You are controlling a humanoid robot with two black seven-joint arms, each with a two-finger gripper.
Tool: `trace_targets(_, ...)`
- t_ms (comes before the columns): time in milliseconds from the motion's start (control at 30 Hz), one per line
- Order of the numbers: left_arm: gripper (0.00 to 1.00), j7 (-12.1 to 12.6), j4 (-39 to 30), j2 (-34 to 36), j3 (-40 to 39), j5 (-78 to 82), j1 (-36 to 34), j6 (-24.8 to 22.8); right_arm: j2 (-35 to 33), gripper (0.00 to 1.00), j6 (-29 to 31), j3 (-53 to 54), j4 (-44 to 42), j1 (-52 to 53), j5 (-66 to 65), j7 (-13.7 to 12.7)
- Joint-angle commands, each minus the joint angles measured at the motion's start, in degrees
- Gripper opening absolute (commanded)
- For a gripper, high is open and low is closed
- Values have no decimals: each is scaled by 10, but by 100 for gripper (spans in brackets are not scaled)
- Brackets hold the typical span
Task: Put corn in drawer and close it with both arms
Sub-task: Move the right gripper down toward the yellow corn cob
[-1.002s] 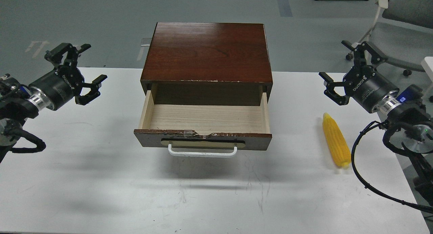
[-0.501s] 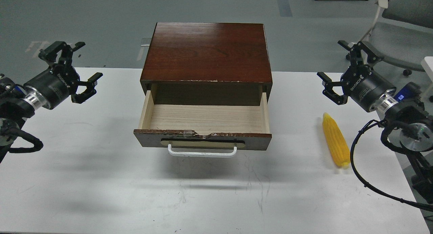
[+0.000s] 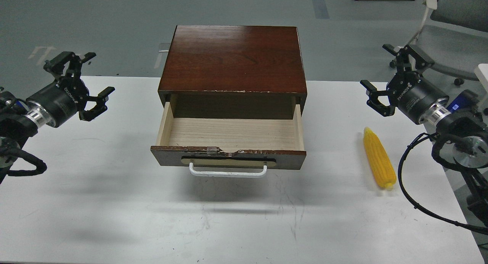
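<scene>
On the surface (image 3: 95,203) corn (image 3: 378,159) stays ungrasped beside open drawer (image 3: 228,157); left claw (image 3: 82,84) and right claw (image 3: 392,79), both wide, were only slightly shifted.

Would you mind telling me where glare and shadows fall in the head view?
Head view: pale sheen on the far part of the cabinet top; a soft dark shadow on the table below the open drawer; the corn is evenly lit and sharp.

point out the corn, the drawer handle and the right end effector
yellow plastic-looking corn cob (image 3: 378,158), head view, middle of its kerneled body
white bar handle (image 3: 228,171) of the open drawer, head view, middle of the bar
black two-finger right end effector (image 3: 389,77), head view, midway between its spread fingertips
</scene>
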Motion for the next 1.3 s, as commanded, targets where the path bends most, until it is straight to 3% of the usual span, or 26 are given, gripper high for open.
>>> trace_targets(0,98,-1,1,-1,0,0,1,0,-23,100,2,-22,-21,23,0,0)
trace_targets(300,98,-2,0,0,-5,0,1,0,-63,100,7,-36,-19,30,5,0)
trace_targets(1068,98,1,-15,10,-27,0,1,0,-74,100,-2,-44,-8,40,-1,3)
trace_targets(1269,98,1,-15,9,-24,0,3,0,-171,99,-3,-94,37,65,-135,3)
